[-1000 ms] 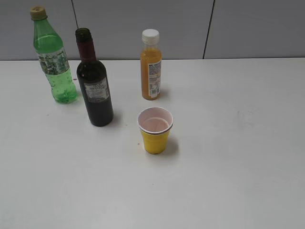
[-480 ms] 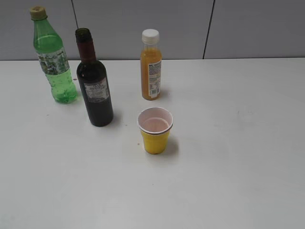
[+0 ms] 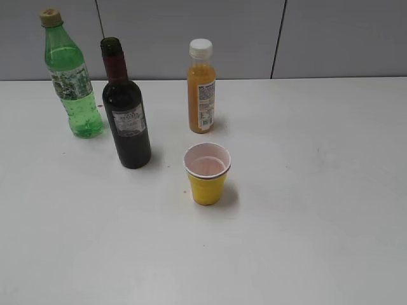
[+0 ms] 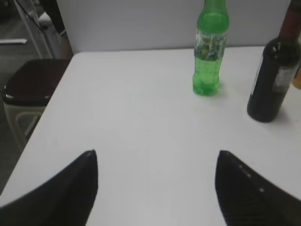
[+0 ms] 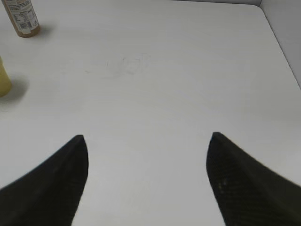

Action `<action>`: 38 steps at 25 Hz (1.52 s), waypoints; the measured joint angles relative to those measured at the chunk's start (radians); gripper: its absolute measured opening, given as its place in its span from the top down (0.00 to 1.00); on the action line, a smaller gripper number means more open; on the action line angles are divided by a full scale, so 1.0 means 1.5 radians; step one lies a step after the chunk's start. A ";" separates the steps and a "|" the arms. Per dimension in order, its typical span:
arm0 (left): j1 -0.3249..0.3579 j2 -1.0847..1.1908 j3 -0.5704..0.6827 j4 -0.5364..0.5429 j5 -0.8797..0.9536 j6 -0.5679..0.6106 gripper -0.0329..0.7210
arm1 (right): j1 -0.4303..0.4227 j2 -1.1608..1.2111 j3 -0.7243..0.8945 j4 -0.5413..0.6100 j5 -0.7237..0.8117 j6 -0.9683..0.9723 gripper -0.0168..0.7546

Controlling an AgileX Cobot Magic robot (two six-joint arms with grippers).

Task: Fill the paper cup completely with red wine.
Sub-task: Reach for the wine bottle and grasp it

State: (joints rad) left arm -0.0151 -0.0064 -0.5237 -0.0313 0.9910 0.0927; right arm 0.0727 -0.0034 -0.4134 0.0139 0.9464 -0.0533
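The yellow paper cup [image 3: 206, 174] stands upright near the middle of the white table, its whitish-pink inside holding no wine; its edge shows in the right wrist view [image 5: 3, 79]. The dark wine bottle [image 3: 126, 114] with maroon neck foil and grey label stands uncapped to the cup's left; it also shows in the left wrist view [image 4: 273, 77]. Neither arm shows in the exterior view. My left gripper [image 4: 156, 153] is open and empty above bare table, short of the bottles. My right gripper [image 5: 148, 136] is open and empty, to the right of the cup.
A green plastic bottle [image 3: 71, 79] stands at the back left and shows in the left wrist view [image 4: 209, 52]. An orange juice bottle [image 3: 201, 89] stands behind the cup and shows in the right wrist view [image 5: 21, 18]. A dark stool [image 4: 28, 89] sits beyond the table's left edge.
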 joint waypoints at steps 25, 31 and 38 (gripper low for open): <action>-0.001 0.411 0.035 -0.107 -0.703 0.070 0.17 | 0.000 0.000 0.000 0.000 0.000 0.000 0.21; -0.002 0.531 0.035 -0.101 -0.845 0.070 0.17 | 0.000 0.000 0.000 0.000 0.000 0.000 0.21; -0.002 0.661 0.042 -0.010 -0.971 -0.023 0.17 | 0.000 0.000 0.000 0.000 0.000 0.000 0.21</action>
State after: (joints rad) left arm -0.0180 0.9849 -0.4612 -0.0463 -0.4656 0.0582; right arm 0.0727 -0.0034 -0.4134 0.0139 0.9464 -0.0533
